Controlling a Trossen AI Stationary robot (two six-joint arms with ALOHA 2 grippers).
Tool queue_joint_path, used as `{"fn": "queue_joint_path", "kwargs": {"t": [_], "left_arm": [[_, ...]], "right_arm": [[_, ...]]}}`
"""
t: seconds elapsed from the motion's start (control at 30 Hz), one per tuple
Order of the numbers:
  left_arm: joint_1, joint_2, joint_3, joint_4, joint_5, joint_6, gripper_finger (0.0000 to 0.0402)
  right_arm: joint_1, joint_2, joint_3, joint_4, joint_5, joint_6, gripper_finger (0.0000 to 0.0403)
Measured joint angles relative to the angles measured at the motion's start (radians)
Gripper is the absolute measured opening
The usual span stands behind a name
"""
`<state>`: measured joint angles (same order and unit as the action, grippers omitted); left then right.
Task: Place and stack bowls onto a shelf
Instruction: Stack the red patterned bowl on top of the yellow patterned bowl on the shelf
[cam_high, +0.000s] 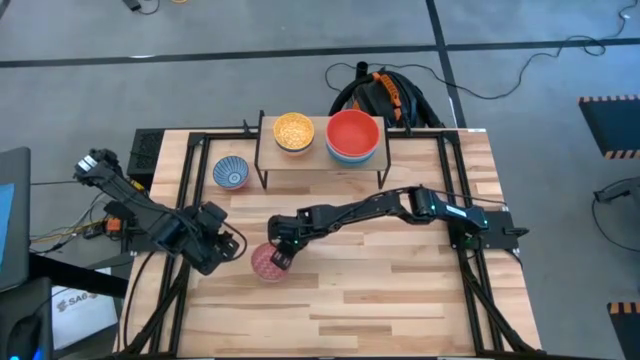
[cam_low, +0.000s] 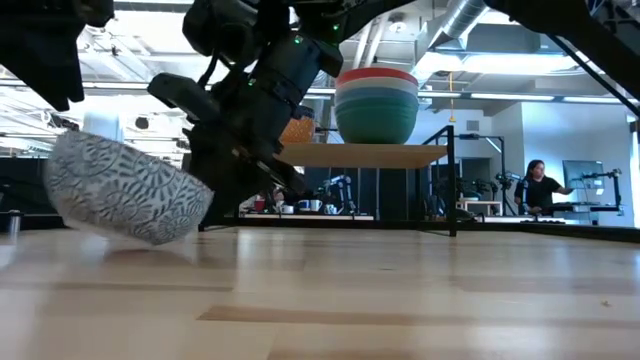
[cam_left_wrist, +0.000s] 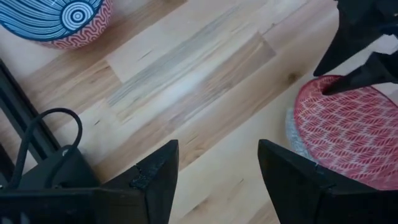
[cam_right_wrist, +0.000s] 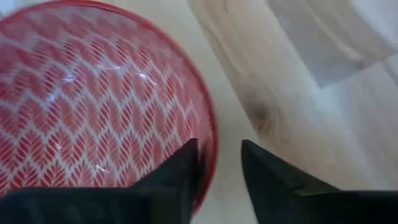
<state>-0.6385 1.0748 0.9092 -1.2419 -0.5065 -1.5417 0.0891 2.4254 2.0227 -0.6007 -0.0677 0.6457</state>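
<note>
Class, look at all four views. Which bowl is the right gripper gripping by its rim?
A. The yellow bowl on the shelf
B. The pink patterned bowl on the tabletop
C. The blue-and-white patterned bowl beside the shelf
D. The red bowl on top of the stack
B: the right gripper has its fingers astride the rim of the pink patterned bowl, which tilts off the tabletop.

Pink patterned bowl (cam_high: 268, 262): I see it tilted, near-left.
Shelf (cam_high: 320, 157): far; yellow bowl (cam_high: 294, 131), red-topped stack (cam_high: 353, 137).
Blue-and-white bowl (cam_high: 231, 173): left of shelf.
</note>
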Motion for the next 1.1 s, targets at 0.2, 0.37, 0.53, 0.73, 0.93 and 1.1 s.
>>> {"fn": "queue_joint_path", "kwargs": {"t": [0.2,0.37,0.53,0.73,0.93,1.1], "left_arm": [[0.026,0.000,0.000,0.001,-0.001,0.003,0.0203],[0.032,0.000,0.000,0.001,0.017,-0.002,0.0203],[0.029,0.000,0.000,0.002,0.041,-0.017,0.0203],[0.024,-0.013,0.000,0.002,0.002,-0.033,0.0203],[0.065,-0.031,0.000,0.004,-0.055,-0.065,0.0203],[0.092,-0.029,0.000,0.007,-0.050,-0.112,0.0203]], "right_arm": [[-0.010,-0.004,0.002,-0.001,-0.018,-0.005,0.0046],[-0.015,-0.018,0.000,-0.023,-0.024,-0.027,0.0035],[-0.029,-0.091,0.013,-0.123,-0.008,-0.086,0.0035],[-0.083,-0.203,0.112,-0.269,0.055,-0.223,0.0035],[-0.180,-0.294,0.233,-0.335,0.129,-0.362,0.0035],[-0.275,-0.319,0.334,-0.333,0.163,-0.448,0.0035]]}}
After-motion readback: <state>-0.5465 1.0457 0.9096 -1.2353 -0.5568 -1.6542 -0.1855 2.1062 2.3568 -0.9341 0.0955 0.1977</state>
